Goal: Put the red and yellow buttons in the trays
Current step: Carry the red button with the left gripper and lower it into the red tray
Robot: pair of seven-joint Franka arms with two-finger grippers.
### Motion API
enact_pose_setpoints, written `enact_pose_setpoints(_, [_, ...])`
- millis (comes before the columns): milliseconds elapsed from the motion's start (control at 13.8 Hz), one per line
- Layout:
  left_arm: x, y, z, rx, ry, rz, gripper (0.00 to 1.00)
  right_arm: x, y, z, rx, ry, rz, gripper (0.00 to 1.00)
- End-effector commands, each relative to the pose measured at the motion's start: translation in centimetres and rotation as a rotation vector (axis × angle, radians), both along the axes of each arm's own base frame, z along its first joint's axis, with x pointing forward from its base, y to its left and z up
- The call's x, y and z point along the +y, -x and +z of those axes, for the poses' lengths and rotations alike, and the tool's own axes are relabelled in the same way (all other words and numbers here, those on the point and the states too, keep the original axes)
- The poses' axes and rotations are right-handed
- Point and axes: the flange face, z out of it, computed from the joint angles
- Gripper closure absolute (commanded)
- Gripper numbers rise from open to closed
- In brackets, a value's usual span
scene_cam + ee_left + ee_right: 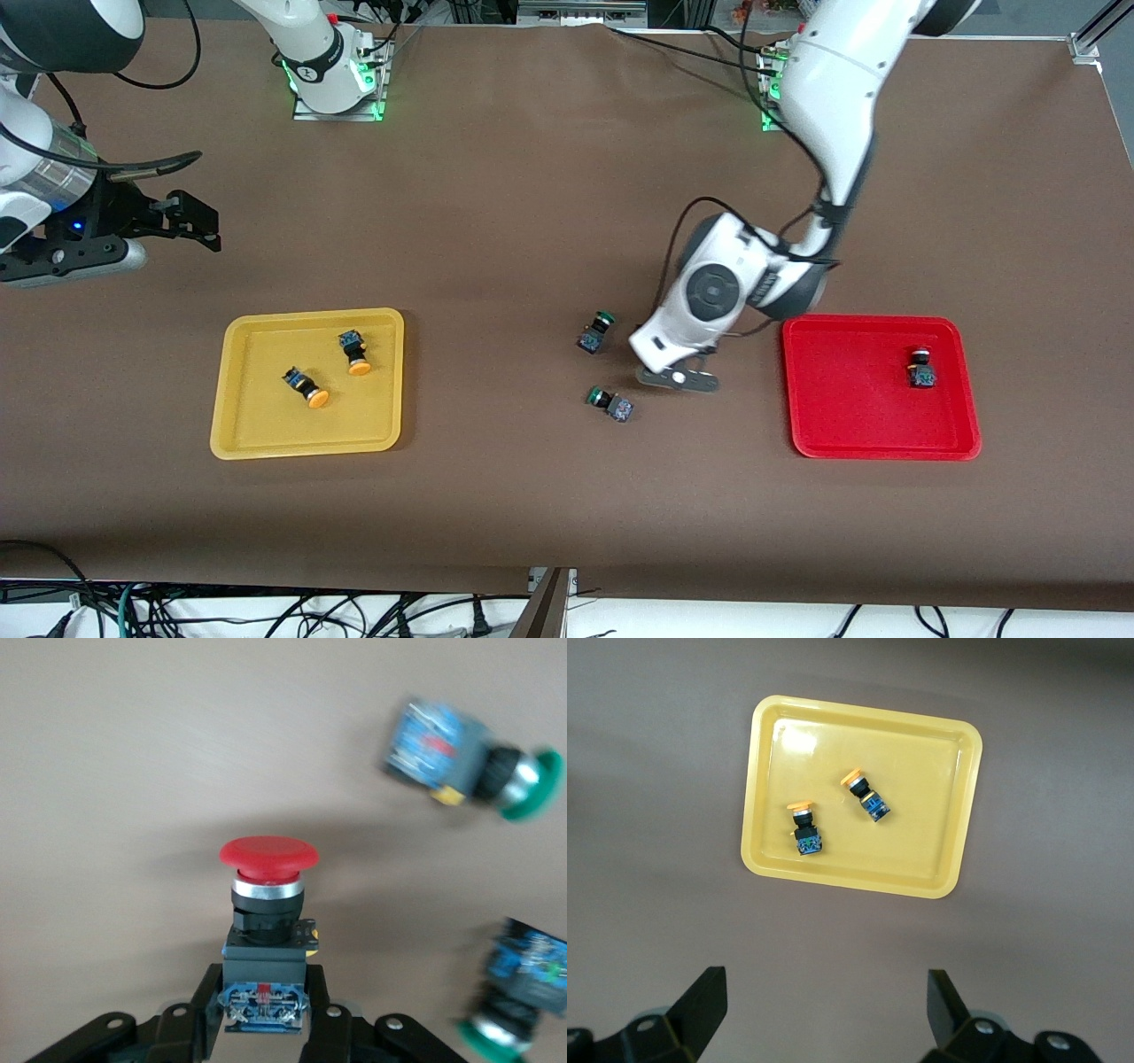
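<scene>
Looks like a robotics lab, set up as a test bench. Holds two white robot arms, the right arm (306, 35) and the left arm (833, 80), bolted on metal base plates (337, 111) to a wide table (532, 221) under a plain brown cover, with green lights glowing at both bases. Trails black cables (691, 49) over the table by the bases and tangles more of them on the floor (266, 611) below the edge nearest the camera. Shows aluminium framing (1094, 35) at the corner toward the left arm's end. Sets out staged sorting props: a yellow tray (310, 315), a red tray (873, 322) and small industrial push-button switches (306, 388).

High front camera faces the robots; right wrist view shares its yellow tray (232, 390).
</scene>
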Motion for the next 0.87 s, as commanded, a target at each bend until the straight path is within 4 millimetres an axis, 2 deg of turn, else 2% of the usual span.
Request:
enact_pose_setpoints(0, [10.0,-2.6,5.1,0.018,0.001,0.02,0.97,-0.6,-0.9,0.1,-0.01,-0.003,-0.021,0.0])
enact_pose_setpoints(145, [14.7,-3.4,5.3,0.037,-0.003,0.045,0.96,-0.4,-1.5,0.6,-0.059,-0.003,-0.015,0.0])
enact_pose_setpoints(291, [20.2,-4.0,5.2,0.057,0.0,0.071,0.96,-0.7,-1.5,0.5,-0.057,-0.006,-0.023,0.0])
enact_pose_setpoints(364, [23.5,-3.9,4.4,0.074,0.006,0.06,0.96,-0.7,-1.5,0.5,-0.057,-0.006,-0.023,0.0])
enact_pose_setpoints(509, [28.2,-3.0,2.4,0.094,0.017,0.054,0.96,-0.5,-1.4,0.5,-0.054,-0.007,-0.019,0.0])
enact_pose_setpoints(655, [29.3,-1.9,0.4,0.087,0.023,0.037,0.96,-0.7,-1.5,0.4,-0.054,-0.007,-0.022,0.0])
enact_pose_setpoints(800, [29.2,0.0,-1.4,0.066,0.021,0.037,0.96,-0.7,-1.5,0.6,-0.062,-0.008,-0.022,0.0])
